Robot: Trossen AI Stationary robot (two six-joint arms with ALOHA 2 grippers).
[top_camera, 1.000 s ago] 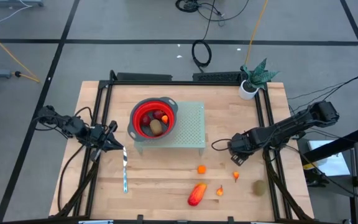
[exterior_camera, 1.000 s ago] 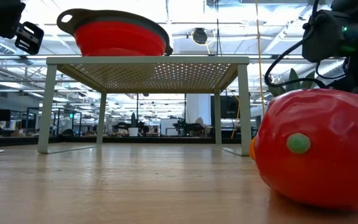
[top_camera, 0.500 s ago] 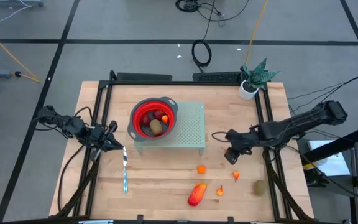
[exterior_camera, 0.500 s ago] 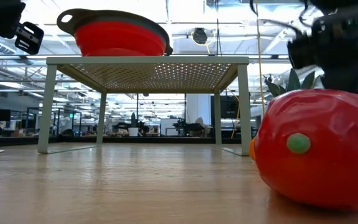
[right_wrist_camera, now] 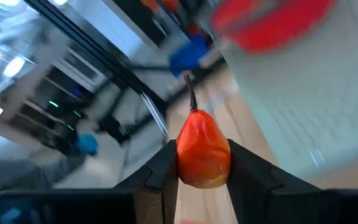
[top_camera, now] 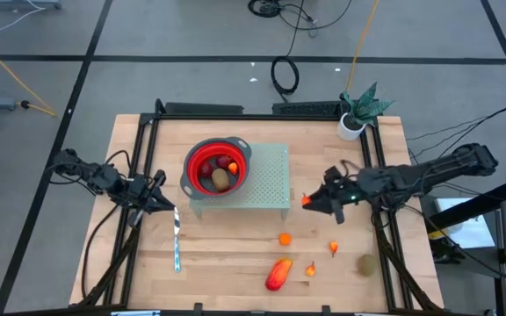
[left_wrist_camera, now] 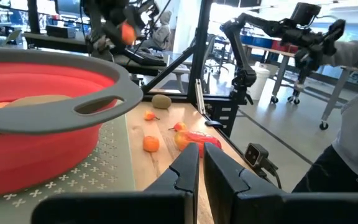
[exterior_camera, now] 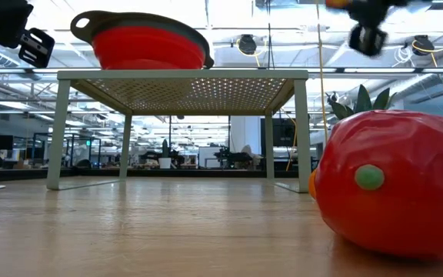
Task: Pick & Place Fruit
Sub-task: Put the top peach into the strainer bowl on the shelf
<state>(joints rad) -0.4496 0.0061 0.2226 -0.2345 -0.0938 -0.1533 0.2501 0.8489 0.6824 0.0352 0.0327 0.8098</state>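
Wooden table (top_camera: 235,254) carries a perforated stand (top_camera: 266,180), knife (top_camera: 176,241), potted plant (top_camera: 354,114) and loose fruit (top_camera: 278,274)

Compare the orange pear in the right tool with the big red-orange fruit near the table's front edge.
The orange pear is held off the table in the right tool, beside the green rack; the big red-orange fruit lies loose on the table. The pear is small with a dark stem; the other is larger and elongated. Both are glossy toy fruit, outside the red bowl.
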